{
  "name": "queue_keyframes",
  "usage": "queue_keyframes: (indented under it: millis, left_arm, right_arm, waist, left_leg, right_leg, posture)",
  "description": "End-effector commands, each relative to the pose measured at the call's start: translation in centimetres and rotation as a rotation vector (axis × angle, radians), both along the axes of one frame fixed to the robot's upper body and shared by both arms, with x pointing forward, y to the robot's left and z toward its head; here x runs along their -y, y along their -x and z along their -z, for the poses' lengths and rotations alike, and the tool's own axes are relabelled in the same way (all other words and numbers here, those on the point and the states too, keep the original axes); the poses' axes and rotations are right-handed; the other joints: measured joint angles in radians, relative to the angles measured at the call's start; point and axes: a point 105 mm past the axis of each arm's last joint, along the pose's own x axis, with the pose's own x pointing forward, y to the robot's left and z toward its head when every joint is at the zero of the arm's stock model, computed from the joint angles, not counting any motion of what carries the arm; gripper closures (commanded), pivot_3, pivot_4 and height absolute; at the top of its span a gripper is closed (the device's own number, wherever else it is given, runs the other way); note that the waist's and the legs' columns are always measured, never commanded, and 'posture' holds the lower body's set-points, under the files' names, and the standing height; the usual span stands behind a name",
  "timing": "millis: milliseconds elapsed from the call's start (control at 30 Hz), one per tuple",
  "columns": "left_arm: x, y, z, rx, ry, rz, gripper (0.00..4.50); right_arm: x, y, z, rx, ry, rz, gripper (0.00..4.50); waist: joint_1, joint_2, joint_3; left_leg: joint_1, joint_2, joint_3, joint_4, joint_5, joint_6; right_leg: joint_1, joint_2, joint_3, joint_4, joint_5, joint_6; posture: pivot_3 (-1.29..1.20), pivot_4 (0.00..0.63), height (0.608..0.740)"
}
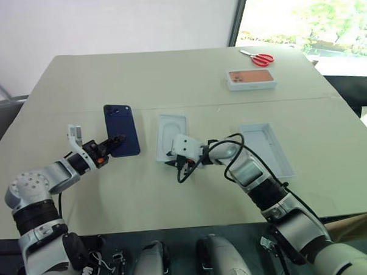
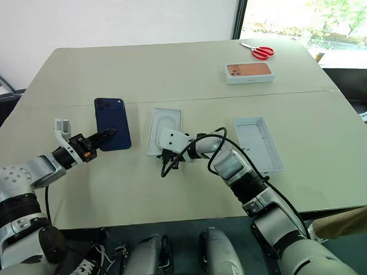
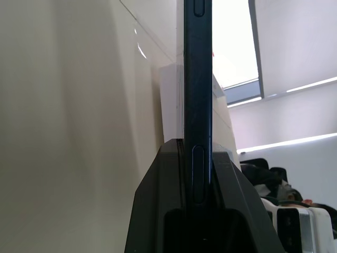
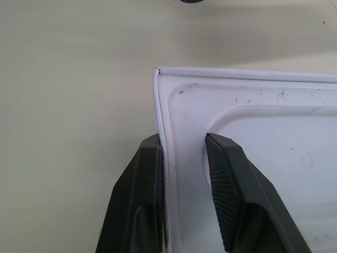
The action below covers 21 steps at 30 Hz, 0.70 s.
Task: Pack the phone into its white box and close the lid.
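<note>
We see a big pale surface (image 1: 174,193) with everything laid out on it. Largest item after that is the open white tray (image 1: 268,149) on the right side, lying flat, empty, well apart from both pincers; we can't tell if it is the lid or the base. In the middle lies the white box (image 1: 171,135) with an oval recess in its floor, flat on the surface, between the phone and the tray. At the far right sits a box with an orange phone picture (image 1: 251,79), and just beyond it a pair of red scissors (image 1: 257,57), both well apart from the rest.

The phone (image 1: 121,129) is dark blue, glossy back up, camera cluster at its far corner, left of the white box and apart from it. The left pincer (image 1: 115,142) is pinching the phone by its left edge; in the left wrist view the thin phone edge (image 3: 198,95) stands clamped between the two black fingers (image 3: 158,211).

The right pincer (image 4: 184,158) is at the near left corner of the white box, fingers spread, one finger (image 4: 145,174) outside the wall (image 4: 164,100) and one inside on the floor. Outer finger looks just against the wall, inner one stands apart from it.
</note>
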Motion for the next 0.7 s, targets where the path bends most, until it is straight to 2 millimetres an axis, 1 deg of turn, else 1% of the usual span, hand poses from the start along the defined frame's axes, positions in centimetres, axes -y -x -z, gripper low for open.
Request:
queue_keyframes:
  millis: [33,67,133,167,200,233,267,300,400,467,567,600,700]
  left_arm:
    - [0.0,-0.3,-2.4,0.089,0.023,0.008,4.50]
    - [0.2,-0.3,-2.4,0.085,0.026,0.015,4.50]
    - [1.0,-0.2,-2.0,0.060,0.042,0.054,4.50]
    - [1.9,-0.1,-1.8,0.054,0.042,0.083,4.50]
    - [2.9,0.0,-1.6,0.049,0.037,0.114,4.50]
    - [3.7,0.1,-1.7,0.053,0.044,0.137,4.50]
    - [4.3,-0.1,-2.0,0.062,0.057,0.152,4.50]
    - [4.6,-0.2,-2.2,0.069,0.066,0.157,4.50]
    - [5.9,-0.9,-3.2,0.085,0.092,0.164,4.50]
    - [7.0,-1.2,-3.1,0.080,0.078,0.175,4.50]
    - [9.7,-1.8,-2.2,0.038,0.068,0.203,4.50]
    - [10.4,-1.7,-1.7,0.024,0.070,0.219,4.50]
    - [11.7,-1.7,-0.7,0.007,0.055,0.229,4.50]
  right_arm:
    - [0.1,0.9,0.0,-0.009,0.009,-0.064,1.46]
    - [0.2,1.3,-0.1,-0.008,0.013,-0.088,0.94]
    - [-0.1,1.2,-1.9,-0.013,-0.080,-0.078,0.94]
    - [-0.1,1.0,-3.4,-0.033,-0.163,-0.062,0.94]
    - [0.1,0.6,-4.8,-0.039,-0.239,-0.038,0.94]
    - [0.6,0.3,-5.9,-0.054,-0.293,-0.020,0.94]
    - [1.2,0.0,-6.7,-0.057,-0.330,-0.004,0.94]
    - [1.7,-0.1,-7.1,-0.057,-0.345,0.005,0.94]
    - [3.6,-1.0,-7.6,-0.055,-0.354,0.069,0.94]
    - [4.8,-1.4,-7.6,-0.049,-0.346,0.101,0.94]
    - [7.9,-3.4,-7.6,0.015,-0.330,0.238,0.94]
    - [8.6,-3.8,-7.5,0.034,-0.319,0.266,0.94]
    - [9.5,-4.5,-7.4,0.066,-0.301,0.310,0.94]
  waist:
    - [0.001,0.000,0.000]
    - [0.001,0.000,0.000]
    - [0.002,0.000,0.000]
    - [0.002,0.000,0.000]
    - [0.003,0.000,0.000]
    - [0.005,0.000,0.000]
    - [0.009,0.000,0.000]
    - [0.012,0.000,0.000]
    - [0.024,0.000,0.000]
    - [0.027,0.000,0.000]
    - [0.029,0.000,0.000]
    - [0.030,0.000,0.000]
    - [0.026,-0.001,0.001]
  left_leg:
    - [0.000,0.000,0.000,0.000,0.000,0.000]
    - [0.000,0.000,0.000,0.000,0.000,0.000]
    - [0.000,0.000,0.000,0.000,0.000,0.000]
    - [0.000,0.000,0.000,0.000,0.000,0.000]
    - [0.000,0.000,0.000,0.000,0.000,0.000]
    - [0.000,0.000,0.000,0.000,0.000,0.000]
    - [0.000,0.000,0.000,0.000,0.000,0.000]
    - [0.000,0.000,0.000,0.000,0.000,0.000]
    - [-0.001,0.000,0.000,0.001,0.000,0.000]
    - [-0.001,0.000,0.000,0.000,0.000,0.000]
    - [-0.001,0.000,0.000,0.000,0.000,0.000]
    - [-0.001,-0.001,0.000,0.000,0.000,0.000]
    - [-0.001,-0.001,0.000,0.000,0.000,0.001]
  right_leg:
    - [0.000,0.000,0.000,0.000,0.000,0.000]
    - [0.000,0.000,0.000,0.000,0.000,0.000]
    - [0.000,0.000,0.000,0.000,0.000,0.000]
    - [0.000,0.000,0.000,0.000,0.000,0.000]
    - [0.000,0.000,0.000,0.000,0.000,0.000]
    - [0.000,0.000,0.000,0.000,0.000,0.000]
    - [0.000,-0.001,0.000,0.000,0.000,0.000]
    - [0.000,-0.001,0.000,0.000,0.000,0.000]
    - [0.000,-0.001,-0.001,0.000,0.000,0.000]
    - [0.000,-0.001,-0.001,0.000,0.000,0.000]
    - [0.000,-0.001,-0.001,-0.001,0.000,0.000]
    - [0.000,-0.001,-0.001,-0.001,0.000,0.000]
    - [0.000,-0.001,-0.001,-0.001,0.000,0.000]
  posture:
    - [0.00,0.150,0.740]
    - [0.00,0.150,0.740]
    - [0.00,0.150,0.740]
    - [0.00,0.150,0.740]
    - [0.00,0.150,0.740]
    - [0.00,0.150,0.740]
    - [0.00,0.150,0.740]
    - [0.00,0.150,0.740]
    - [0.00,0.150,0.740]
    - [0.00,0.150,0.740]
    - [0.00,0.150,0.740]
    - [0.00,0.150,0.740]
    - [0.00,0.150,0.740]
